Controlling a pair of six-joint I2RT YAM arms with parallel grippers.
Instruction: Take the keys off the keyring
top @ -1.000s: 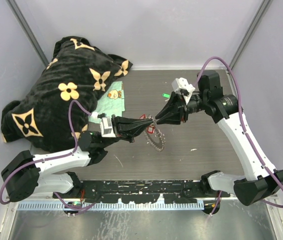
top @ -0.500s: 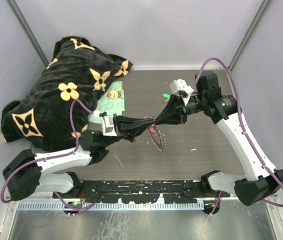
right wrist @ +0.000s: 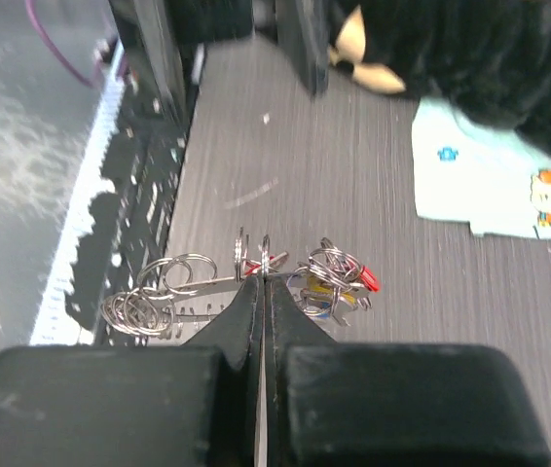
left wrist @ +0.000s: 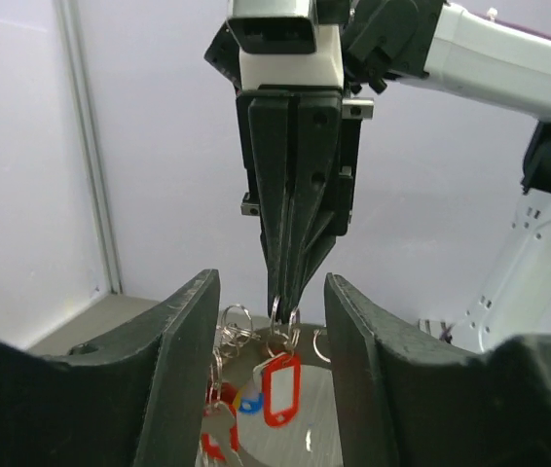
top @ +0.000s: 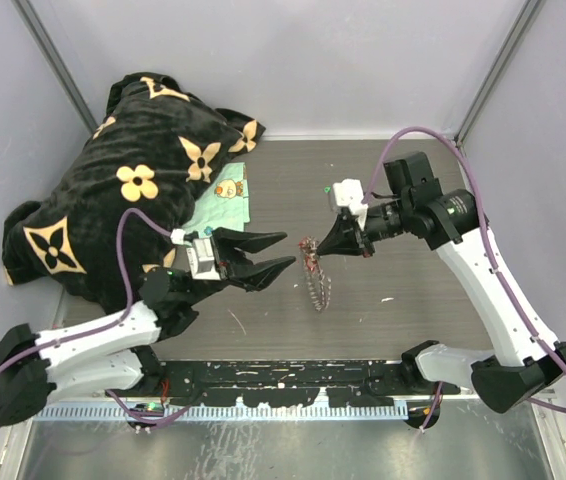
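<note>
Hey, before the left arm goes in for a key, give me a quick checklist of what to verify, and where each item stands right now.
1. The right gripper is shut on the keyring: ok, its tips pinch a loop of it.
2. The left gripper is open and empty: ok.
3. The red-tagged key hangs in line between the left fingers: ok in the left wrist view; depth cannot tell.
4. The keyring hangs clear of the table: ok.
5. The black blanket and the green cloth lie apart from the keyring: ok.
</note>
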